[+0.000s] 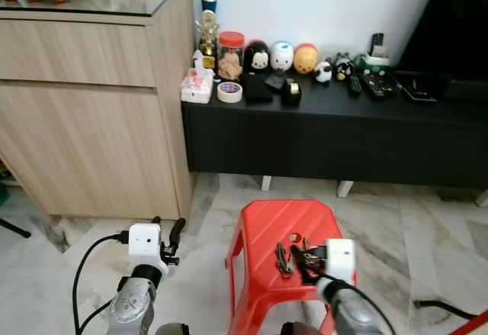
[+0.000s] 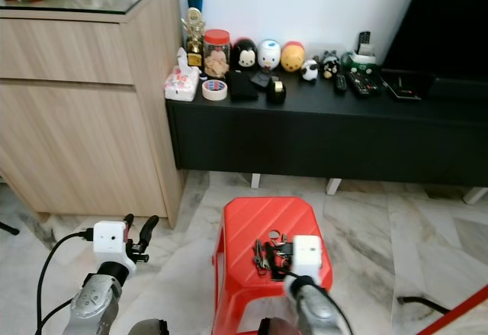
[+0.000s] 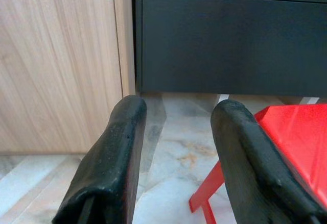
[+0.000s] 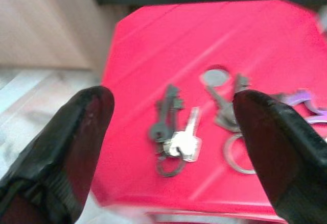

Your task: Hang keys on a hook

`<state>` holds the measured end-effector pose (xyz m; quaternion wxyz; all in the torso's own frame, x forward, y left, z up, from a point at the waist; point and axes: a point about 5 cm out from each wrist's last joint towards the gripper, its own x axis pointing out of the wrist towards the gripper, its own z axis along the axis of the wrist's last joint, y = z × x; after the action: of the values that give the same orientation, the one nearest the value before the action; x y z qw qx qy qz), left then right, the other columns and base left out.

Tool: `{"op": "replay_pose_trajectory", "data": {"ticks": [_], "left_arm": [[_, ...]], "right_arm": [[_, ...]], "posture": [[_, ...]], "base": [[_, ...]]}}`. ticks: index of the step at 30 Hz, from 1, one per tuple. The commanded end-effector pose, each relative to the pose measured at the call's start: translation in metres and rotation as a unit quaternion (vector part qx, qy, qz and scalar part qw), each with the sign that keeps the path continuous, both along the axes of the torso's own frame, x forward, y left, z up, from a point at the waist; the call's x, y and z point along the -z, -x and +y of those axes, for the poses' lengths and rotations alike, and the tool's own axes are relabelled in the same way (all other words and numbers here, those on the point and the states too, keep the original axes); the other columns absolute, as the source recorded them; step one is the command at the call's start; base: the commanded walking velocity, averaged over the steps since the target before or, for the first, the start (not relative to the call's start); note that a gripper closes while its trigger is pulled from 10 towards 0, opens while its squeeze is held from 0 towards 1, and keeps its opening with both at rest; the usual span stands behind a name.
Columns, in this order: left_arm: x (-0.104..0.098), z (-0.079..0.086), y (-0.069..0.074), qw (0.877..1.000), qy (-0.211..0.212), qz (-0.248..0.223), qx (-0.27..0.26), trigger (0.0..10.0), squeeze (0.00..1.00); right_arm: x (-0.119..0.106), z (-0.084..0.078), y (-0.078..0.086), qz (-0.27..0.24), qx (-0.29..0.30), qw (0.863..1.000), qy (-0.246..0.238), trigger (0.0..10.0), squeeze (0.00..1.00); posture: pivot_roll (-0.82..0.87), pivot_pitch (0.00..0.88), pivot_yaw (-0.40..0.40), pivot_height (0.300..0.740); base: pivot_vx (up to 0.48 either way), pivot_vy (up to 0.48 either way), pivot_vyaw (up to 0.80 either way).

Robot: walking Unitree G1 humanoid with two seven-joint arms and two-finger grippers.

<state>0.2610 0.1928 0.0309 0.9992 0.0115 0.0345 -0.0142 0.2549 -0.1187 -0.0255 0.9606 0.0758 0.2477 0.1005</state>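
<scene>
Red plastic stool (image 1: 267, 228) at lower centre of the head views carries the keys (image 4: 176, 134), dull grey and silver blades on loose rings; lower the right gripper (image 4: 173, 132), fingers spread wide, squarely over one bunch before closing, while the left gripper (image 3: 176, 147) hangs open at lower left.

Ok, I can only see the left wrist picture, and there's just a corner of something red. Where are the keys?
Observer: The keys lie on top of the red stool, toward its near edge.
Operator: Is the other pincer close to them?
Observer: Yes. The right pincer hangs open just above them, with one finger on each side.
Operator: Is it only one bunch?
Observer: No, the right wrist view shows two bunches lying side by side.
</scene>
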Motion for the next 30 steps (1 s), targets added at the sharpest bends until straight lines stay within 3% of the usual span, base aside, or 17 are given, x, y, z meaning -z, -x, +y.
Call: {"op": "replay_pose_trajectory", "data": {"ticks": [1,8,12,19,25,30], "left_arm": [[0.0,-0.003,0.0,1.0,-0.003,0.003,0.006,10.0,0.0],[0.0,-0.002,0.001,1.0,-0.005,0.003,0.006,10.0,0.0],[0.0,-0.003,0.002,1.0,-0.005,0.002,0.006,10.0,0.0],[0.001,-0.003,0.004,1.0,-0.004,0.005,0.008,10.0,0.0],[0.001,-0.003,0.005,1.0,-0.004,0.005,0.009,10.0,0.0],[0.0,-0.002,0.005,1.0,-0.008,0.004,0.011,10.0,0.0]], "right_arm": [[-0.006,0.002,-0.01,0.0,0.001,1.0,0.004,10.0,0.0],[-0.017,0.011,-0.025,-0.013,0.004,1.0,0.015,10.0,0.0],[-0.017,0.0,-0.023,-0.026,-0.004,0.999,0.019,10.0,0.0],[-0.007,-0.014,-0.015,-0.005,0.016,1.0,0.019,10.0,0.0],[0.002,-0.015,-0.007,0.015,0.02,0.999,0.021,10.0,0.0],[0.016,-0.014,0.008,0.055,0.006,0.998,0.034,10.0,0.0]], "posture": [[0.03,0.009,-0.098,0.626],[0.04,0.019,-0.103,0.626],[0.04,0.025,-0.104,0.626],[0.04,0.031,-0.103,0.626],[0.04,0.032,-0.103,0.626],[0.04,0.03,-0.103,0.626]], "base": [[0.0,0.0,0.0],[0.0,0.0,0.0],[0.0,0.0,0.8],[0.0,0.0,0.11],[0.0,0.0,0.0],[0.0,0.0,0.0]]}}
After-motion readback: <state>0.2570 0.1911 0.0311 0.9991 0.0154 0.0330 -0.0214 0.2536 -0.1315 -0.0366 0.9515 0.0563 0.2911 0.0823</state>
